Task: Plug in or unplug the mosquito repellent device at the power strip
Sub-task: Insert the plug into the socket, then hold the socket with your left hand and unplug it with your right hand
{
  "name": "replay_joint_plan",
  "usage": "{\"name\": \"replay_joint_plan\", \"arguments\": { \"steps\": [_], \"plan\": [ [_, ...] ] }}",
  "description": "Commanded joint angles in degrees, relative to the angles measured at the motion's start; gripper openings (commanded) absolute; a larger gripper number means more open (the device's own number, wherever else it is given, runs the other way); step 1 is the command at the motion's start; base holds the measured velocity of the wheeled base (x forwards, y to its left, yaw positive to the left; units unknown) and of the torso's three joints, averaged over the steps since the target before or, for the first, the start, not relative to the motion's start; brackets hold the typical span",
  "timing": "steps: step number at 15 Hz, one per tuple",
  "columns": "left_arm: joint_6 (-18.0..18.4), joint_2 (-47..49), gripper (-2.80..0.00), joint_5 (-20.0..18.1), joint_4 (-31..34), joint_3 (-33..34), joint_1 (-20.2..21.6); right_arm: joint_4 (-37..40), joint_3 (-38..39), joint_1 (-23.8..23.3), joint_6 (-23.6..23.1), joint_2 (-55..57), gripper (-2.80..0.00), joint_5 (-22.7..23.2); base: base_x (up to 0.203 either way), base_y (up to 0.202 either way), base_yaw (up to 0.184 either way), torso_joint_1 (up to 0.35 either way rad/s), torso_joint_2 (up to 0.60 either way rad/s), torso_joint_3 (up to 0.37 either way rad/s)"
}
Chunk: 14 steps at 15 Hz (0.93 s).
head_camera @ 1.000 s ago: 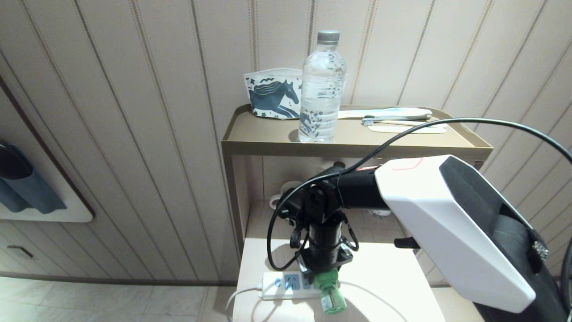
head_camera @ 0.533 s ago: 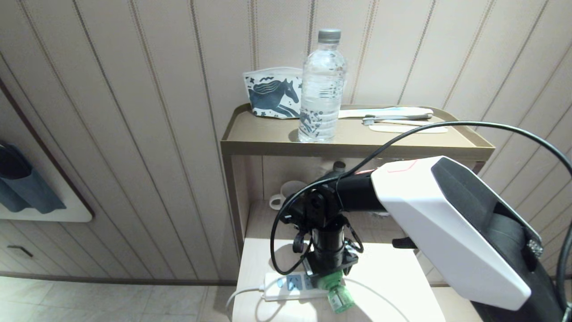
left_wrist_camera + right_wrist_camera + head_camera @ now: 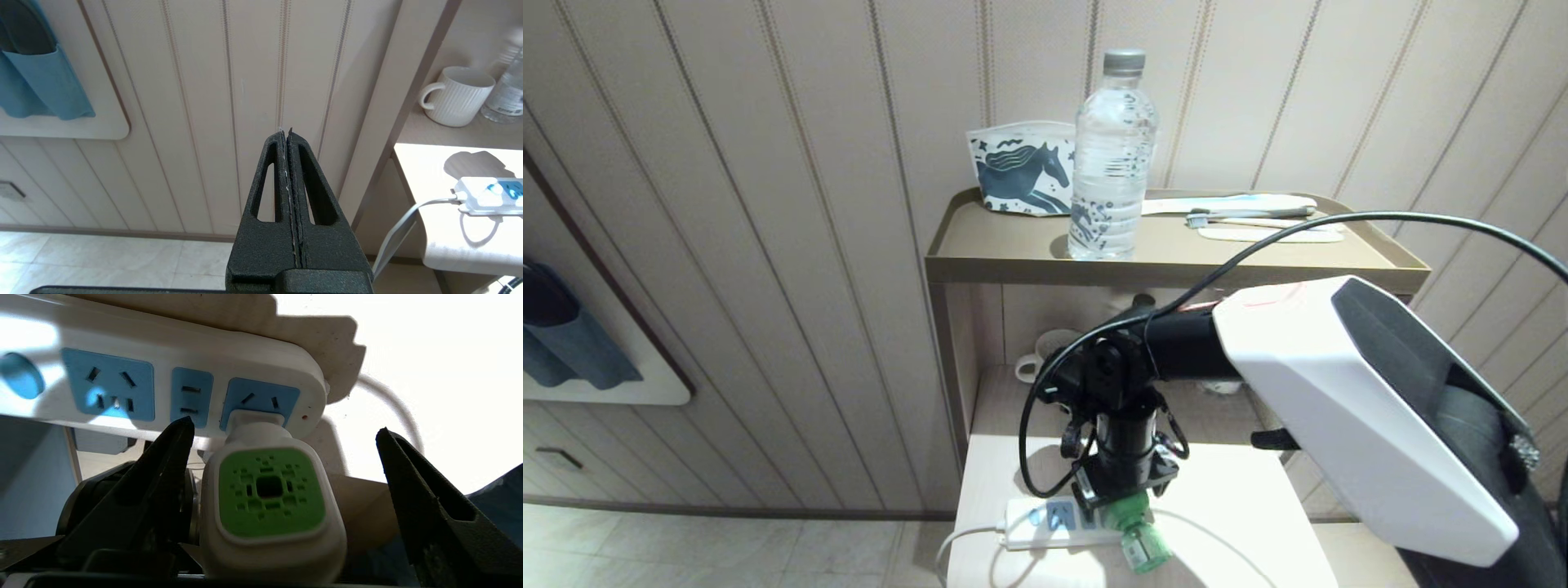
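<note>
The mosquito repellent device (image 3: 269, 506) is seated in the end socket of the power strip (image 3: 163, 371), on the side away from the blue button (image 3: 20, 375), with its white neck pressed into the blue panel. In the head view the strip (image 3: 1054, 523) is seen lying along the near part of the pale surface (image 3: 1241, 506), and the device (image 3: 1137, 531) juts from it toward the front edge, its green bottle pointing forward.

The right tool (image 3: 286, 469) is spread wide around the device. One finger is seen close beside the device's body and the other stands well apart; nothing is gripped. This is judged to be a release after plugging in, so the device is held by the socket alone.

The left tool (image 3: 289, 192) is clenched on nothing and parked beside the cabinet, facing the panelled wall.

Room for moving is tight near the front: the strip and device lie close to the surface's front edge, and the white cord (image 3: 960, 543) hangs off the side. A shelf (image 3: 1176, 261) with a water bottle (image 3: 1111, 155) overhangs the back, so the clearest way out for the arm is judged to be straight up and back along its own line.
</note>
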Motion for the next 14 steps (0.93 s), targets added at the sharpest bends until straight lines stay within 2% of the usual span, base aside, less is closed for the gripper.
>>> {"name": "replay_joint_plan", "arguments": {
  "steps": [1, 6, 12, 13, 14],
  "plan": [
    [-0.01, -0.02, -2.80, 0.01, -0.04, 0.00, 0.02, 0.35, -0.07, 0.05, 0.19, -2.58, 0.00, -0.03, 0.000, 0.000, 0.000, 0.000, 0.00, 0.000],
    [-0.01, -0.02, -2.80, 0.01, -0.04, 0.00, 0.02, 0.43, 0.17, 0.15, 1.07, -7.28, 0.00, 0.20, 0.000, 0.000, 0.000, 0.000, 0.00, 0.000],
    [-0.01, -0.02, -2.80, 0.01, -0.04, 0.00, 0.02, 0.68, 5.40, 1.87, 1.16, -21.05, 0.00, 0.32, 0.000, 0.000, 0.000, 0.000, 0.00, 0.000],
    [-0.01, -0.02, -2.80, 0.01, -0.04, 0.00, 0.02, 0.61, 7.45, 2.48, 1.16, -23.44, -0.61, 0.32, 0.000, 0.000, 0.000, 0.000, 0.00, 0.000],
    [-0.01, -0.02, -2.80, 0.01, -0.04, 0.00, 0.02, 0.42, 10.02, 3.18, 1.11, -25.77, -2.80, 0.24, 0.000, 0.000, 0.000, 0.000, 0.00, 0.000]
  ]
}}
